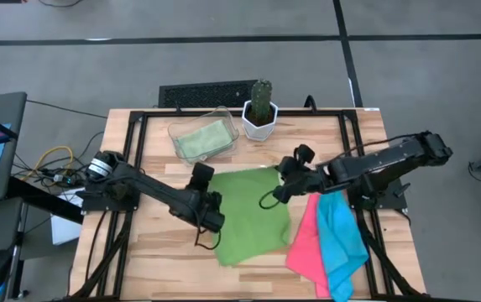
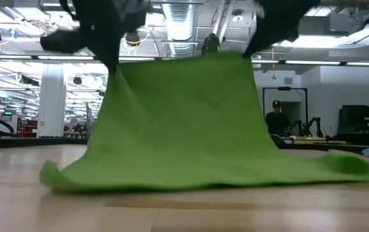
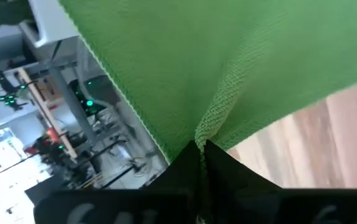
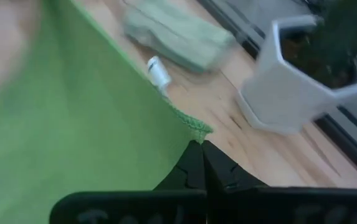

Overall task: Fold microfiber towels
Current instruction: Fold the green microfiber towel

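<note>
A bright green towel (image 1: 253, 214) is in the middle of the table, raised along one edge between my two grippers. In the low view (image 2: 184, 122) it hangs like a curtain, and its lower part (image 2: 190, 177) lies on the table. My left gripper (image 1: 211, 220) is shut on one of its corners, and my right gripper (image 1: 286, 186) is shut on another. A hot pink towel (image 1: 307, 243) and a cyan towel (image 1: 342, 239) lie flat at the right. A folded pale green towel (image 1: 202, 138) lies in a clear tray. My left gripper pinches a corner of the green towel (image 3: 202, 138) between its two fingertips, coming from above. The cloth hangs below the fingers and bunches into a small fold at the hold. Its lower part rests on the table. My right gripper pinches another corner of the green towel (image 4: 197, 130), at the hemmed edge, between its two fingertips, coming from above. The edge (image 2: 184, 59) between the two grippers is drawn nearly straight. The cloth hangs down from it to the table.
A white pot with a cactus (image 1: 260, 113) stands at the far edge, beside the clear tray (image 1: 223, 117). The pink and cyan towels overlap at the right and reach the near edge. Bare wood shows at the near left (image 1: 156, 260).
</note>
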Action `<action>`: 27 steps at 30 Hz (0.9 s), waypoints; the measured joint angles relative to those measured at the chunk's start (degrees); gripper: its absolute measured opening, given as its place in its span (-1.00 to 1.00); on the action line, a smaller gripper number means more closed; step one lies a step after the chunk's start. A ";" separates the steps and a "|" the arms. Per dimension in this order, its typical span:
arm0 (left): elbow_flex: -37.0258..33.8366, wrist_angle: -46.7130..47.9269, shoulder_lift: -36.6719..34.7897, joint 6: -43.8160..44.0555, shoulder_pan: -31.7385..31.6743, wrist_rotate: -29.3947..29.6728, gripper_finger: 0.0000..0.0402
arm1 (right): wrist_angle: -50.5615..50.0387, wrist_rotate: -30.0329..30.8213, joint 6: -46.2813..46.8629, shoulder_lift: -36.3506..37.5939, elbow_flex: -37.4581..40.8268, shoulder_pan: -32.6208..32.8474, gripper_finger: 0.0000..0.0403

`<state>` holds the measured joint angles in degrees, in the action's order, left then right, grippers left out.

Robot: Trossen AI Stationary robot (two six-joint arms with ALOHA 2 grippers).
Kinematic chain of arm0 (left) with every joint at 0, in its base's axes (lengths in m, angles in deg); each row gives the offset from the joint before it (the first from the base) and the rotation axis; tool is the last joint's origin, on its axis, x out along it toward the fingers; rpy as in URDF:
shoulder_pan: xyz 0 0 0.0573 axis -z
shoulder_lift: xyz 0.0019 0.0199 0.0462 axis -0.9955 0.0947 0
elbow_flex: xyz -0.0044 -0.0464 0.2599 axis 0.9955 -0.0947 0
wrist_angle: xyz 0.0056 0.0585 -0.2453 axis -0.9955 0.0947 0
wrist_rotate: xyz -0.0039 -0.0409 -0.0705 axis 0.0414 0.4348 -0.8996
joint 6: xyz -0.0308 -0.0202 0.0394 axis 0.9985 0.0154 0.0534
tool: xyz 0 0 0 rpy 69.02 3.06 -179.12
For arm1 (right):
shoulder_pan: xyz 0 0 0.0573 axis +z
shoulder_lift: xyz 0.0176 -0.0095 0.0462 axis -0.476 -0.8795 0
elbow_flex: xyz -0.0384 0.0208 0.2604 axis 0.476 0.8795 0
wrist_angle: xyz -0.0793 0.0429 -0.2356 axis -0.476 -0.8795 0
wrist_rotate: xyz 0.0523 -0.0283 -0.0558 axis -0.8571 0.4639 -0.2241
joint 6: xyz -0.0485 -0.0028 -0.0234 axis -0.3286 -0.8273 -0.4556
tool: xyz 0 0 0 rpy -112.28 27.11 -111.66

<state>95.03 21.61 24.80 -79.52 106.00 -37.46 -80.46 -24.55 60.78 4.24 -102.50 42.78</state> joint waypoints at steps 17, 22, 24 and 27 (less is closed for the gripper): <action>24.30 4.66 -2.99 7.16 18.11 -4.31 -1.00 | 0.93 14.22 -0.59 0.93 -13.01 23.87 -0.98; 32.50 4.64 -2.97 6.89 22.64 -4.22 -1.00 | 6.43 19.25 -1.39 0.93 -14.64 30.89 -0.98; 35.69 4.63 -2.97 6.03 24.01 -4.34 -1.00 | 10.55 20.48 -4.18 0.90 -14.66 33.06 -0.98; 40.30 4.58 -3.11 3.60 25.49 -4.34 -1.00 | 16.60 23.28 -9.54 0.07 -14.71 35.43 -0.98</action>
<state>135.32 26.19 21.69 -75.92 131.49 -41.81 -63.87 -1.26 51.24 4.31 -117.21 78.22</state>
